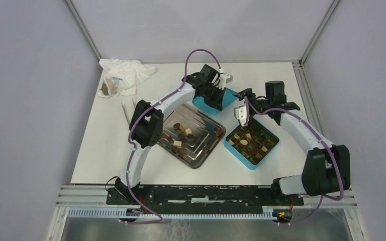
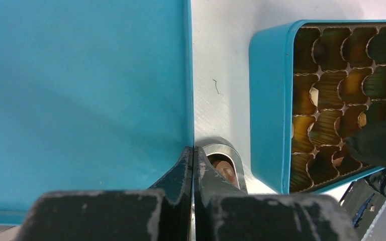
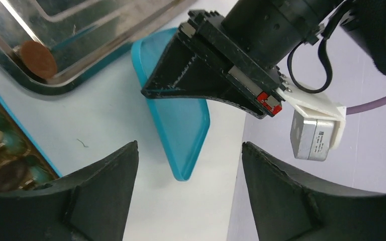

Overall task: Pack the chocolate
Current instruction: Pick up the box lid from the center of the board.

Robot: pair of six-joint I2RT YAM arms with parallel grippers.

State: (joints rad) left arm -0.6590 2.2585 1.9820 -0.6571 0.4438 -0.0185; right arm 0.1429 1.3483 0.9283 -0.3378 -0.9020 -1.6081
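In the right wrist view the teal lid (image 3: 181, 130) is seen tilted, clamped at its edge by the left gripper (image 3: 151, 92). The right gripper (image 3: 188, 150) is held just before it with jaws apart. From above, the chocolate (image 1: 182, 136) is seen scattered on the steel tray (image 1: 197, 164) and sorted into the teal box (image 1: 238, 156), near both grippers and touched by neither.
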